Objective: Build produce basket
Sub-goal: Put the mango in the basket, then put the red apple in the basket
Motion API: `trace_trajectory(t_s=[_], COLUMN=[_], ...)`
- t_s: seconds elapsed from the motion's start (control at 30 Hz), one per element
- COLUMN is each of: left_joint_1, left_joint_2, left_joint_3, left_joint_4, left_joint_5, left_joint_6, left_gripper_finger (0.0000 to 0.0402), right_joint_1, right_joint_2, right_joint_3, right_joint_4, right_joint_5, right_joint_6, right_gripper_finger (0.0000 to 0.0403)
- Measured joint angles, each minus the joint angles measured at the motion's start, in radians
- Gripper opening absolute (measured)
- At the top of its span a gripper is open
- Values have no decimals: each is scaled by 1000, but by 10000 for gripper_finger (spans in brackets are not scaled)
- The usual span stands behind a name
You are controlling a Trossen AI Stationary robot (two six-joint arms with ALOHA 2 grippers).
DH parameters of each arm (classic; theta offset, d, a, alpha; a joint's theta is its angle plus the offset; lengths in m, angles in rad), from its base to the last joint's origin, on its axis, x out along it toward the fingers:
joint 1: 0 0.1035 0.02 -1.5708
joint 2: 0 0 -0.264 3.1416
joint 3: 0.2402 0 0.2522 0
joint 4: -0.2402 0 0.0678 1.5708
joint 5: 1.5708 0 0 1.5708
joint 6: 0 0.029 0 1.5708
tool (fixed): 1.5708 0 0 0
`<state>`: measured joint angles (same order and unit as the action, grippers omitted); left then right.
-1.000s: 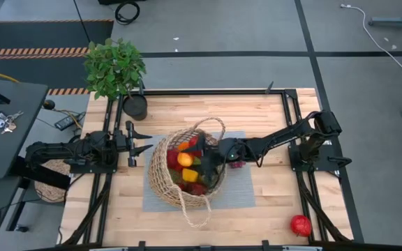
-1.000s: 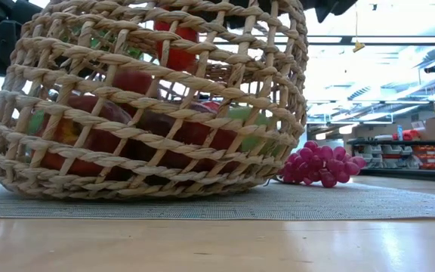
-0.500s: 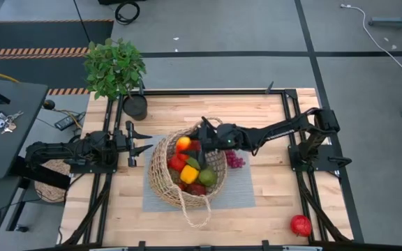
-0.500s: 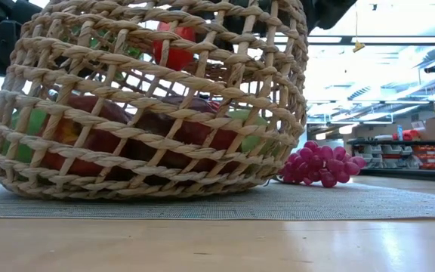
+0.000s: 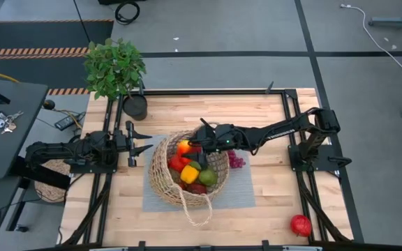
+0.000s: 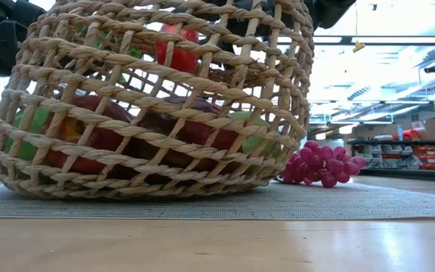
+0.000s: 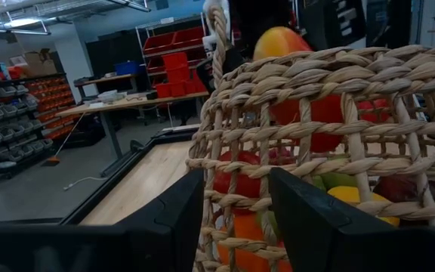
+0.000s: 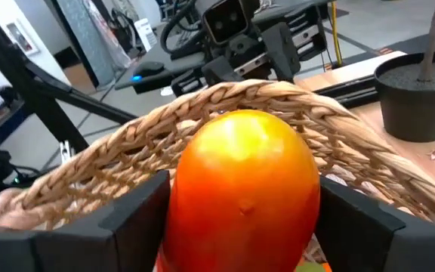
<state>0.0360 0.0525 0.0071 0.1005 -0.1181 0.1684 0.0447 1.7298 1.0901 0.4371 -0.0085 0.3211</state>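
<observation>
Wood-slat table (image 5: 264, 115) with a grey mat (image 5: 239, 192) under the basket (image 5: 160, 183), which sat mid-table and piled with produce (image 5: 190, 174). Potted plant (image 5: 114, 66) at far left corner, 1 red fruit (image 5: 300, 224) near right corner. Right gripper (image 8: 240, 219) was over the basket's far rim, pinching an orange-red fruit (image 8: 242, 185) — only its wrist view showed that. Left gripper (image 7: 236, 219) waited just left of the basket, fingers spread. Low view showed the grapes (image 6: 322, 165) clearly, on the mat beside the basket — shelving behind.

Basket (image 5: 160, 171) rough tan open-weave wicker; counter (image 5: 271, 202) pale matt wood; mat (image 5: 239, 192) grey woven cloth; orange-red fruit (image 8: 242, 185) smooth, glossy.
</observation>
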Motion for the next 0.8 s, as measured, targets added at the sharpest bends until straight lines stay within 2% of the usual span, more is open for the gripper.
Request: trace_trajectory(t_s=[0.33, 0.57, 0.67, 0.8], left_joint_1=[0, 0, 0, 0], left_joint_2=[0, 0, 0, 0], left_joint_3=[0, 0, 0, 0], left_joint_4=[0, 0, 0, 0], left_joint_5=[0, 0, 0, 0], left_joint_6=[0, 0, 0, 0], left_gripper_finger=[160, 160, 160, 160], right_joint_1=[18, 59, 77, 126], right_joint_2=[0, -29, -66, -117], right_joint_3=[0, -2, -2, -2], right_joint_4=[-5, 187, 230, 193], right_joint_5=[17, -145, -173, -177], right_joint_6=[-47, -21, -32, -82], right_gripper_finger=[362, 360, 357, 353])
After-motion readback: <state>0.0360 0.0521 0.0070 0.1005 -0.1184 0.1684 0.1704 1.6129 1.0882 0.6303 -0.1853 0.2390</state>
